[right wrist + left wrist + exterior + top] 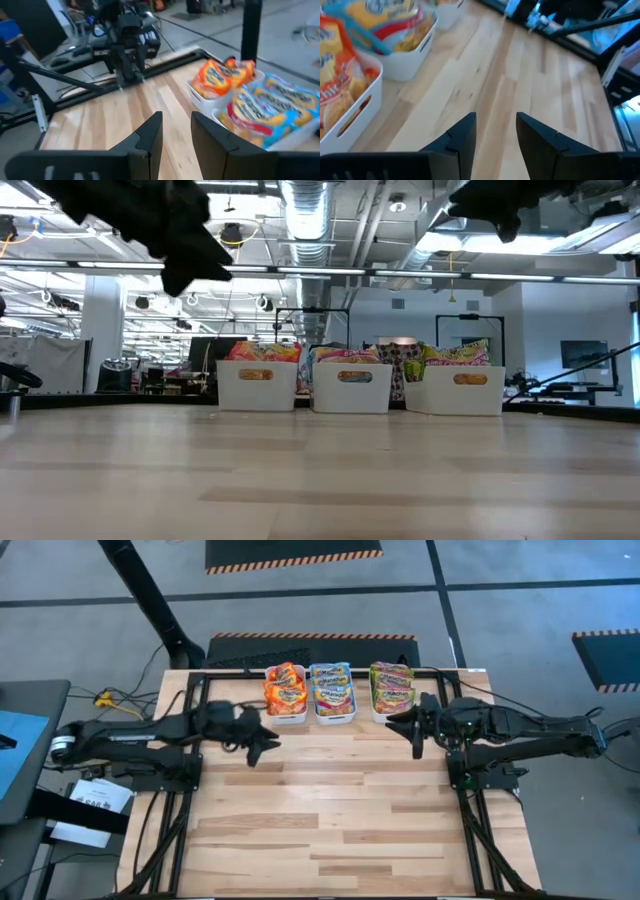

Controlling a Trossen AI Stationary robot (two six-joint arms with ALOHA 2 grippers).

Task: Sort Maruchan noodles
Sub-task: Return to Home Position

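Three white bins stand in a row at the table's far edge, each filled with Maruchan noodle packets: orange ones (285, 690) in the left bin, blue ones (331, 690) in the middle, green-pink ones (391, 686) in the right. The low view shows the same bins (352, 388) side by side with packets sticking up above their rims. My left gripper (268, 744) hovers above the table just near of the orange bin, open and holding nothing (495, 125). My right gripper (412, 735) hovers near the green-pink bin, also open and holding nothing (176, 125).
Bare wooden tabletop (330, 810) stretches from the bins to the near edge. A black metal frame (195, 700) borders the table on the left and right. Each wrist view shows the other arm across the table (127, 40).
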